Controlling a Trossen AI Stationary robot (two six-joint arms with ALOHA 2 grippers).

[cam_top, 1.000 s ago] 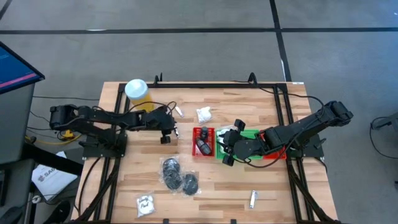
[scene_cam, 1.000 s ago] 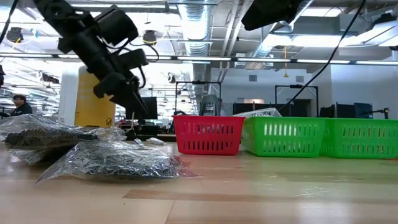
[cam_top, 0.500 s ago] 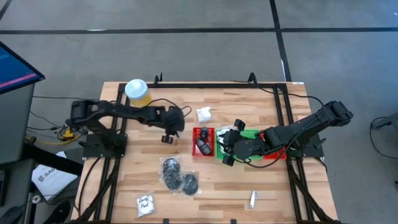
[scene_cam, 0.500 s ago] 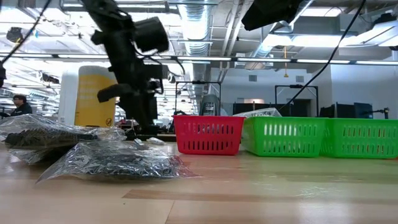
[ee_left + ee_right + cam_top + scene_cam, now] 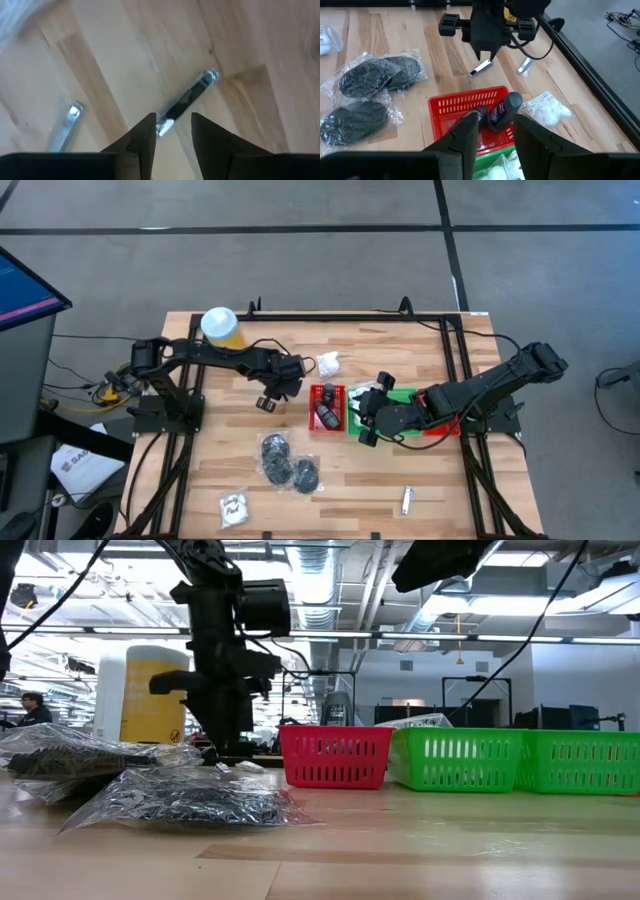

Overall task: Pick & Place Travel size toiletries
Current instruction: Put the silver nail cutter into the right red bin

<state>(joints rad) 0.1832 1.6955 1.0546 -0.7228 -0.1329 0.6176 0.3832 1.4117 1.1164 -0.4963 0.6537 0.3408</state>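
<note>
- Wooden planks make up the table (image 5: 400,470) in the high view, ringed by a black frame on grey floor. The left hand (image 5: 283,383) sits left of centre, just left of the red tray (image 5: 327,408), pointed down at a small tube. The right hand (image 5: 364,420) waits over the seam between the red tray and the green tray (image 5: 400,395). Bags of black rounds (image 5: 288,462) lie at lower centre, a white sachet (image 5: 233,509) lower left, another sachet (image 5: 327,363) above the red tray, a lone tube (image 5: 407,500) lower right, a yellow cylinder (image 5: 221,327) upper left.
- Low view: the left hand (image 5: 222,735) hangs nearly straight down left of the red tray (image 5: 335,757), presumably lined up for a top-down pick. Clear bags (image 5: 180,798) fill the lower left foreground; a workshop ceiling with ducts and lights lies behind.
- Left wrist view: its fingers (image 5: 142,137) stand partly apart and hold nothing, straddling the near end of a black-and-silver tube (image 5: 187,100) lying flat on the planks. A second silvery tube (image 5: 65,125) lies at the left of the frame.
- Right wrist view: the right hand's fingers (image 5: 467,132) are partly apart and empty, above the red tray (image 5: 465,102), which holds a dark bottle (image 5: 502,110). The left hand (image 5: 484,42) shows at the top centre of the frame, over the tube (image 5: 481,67).
</note>
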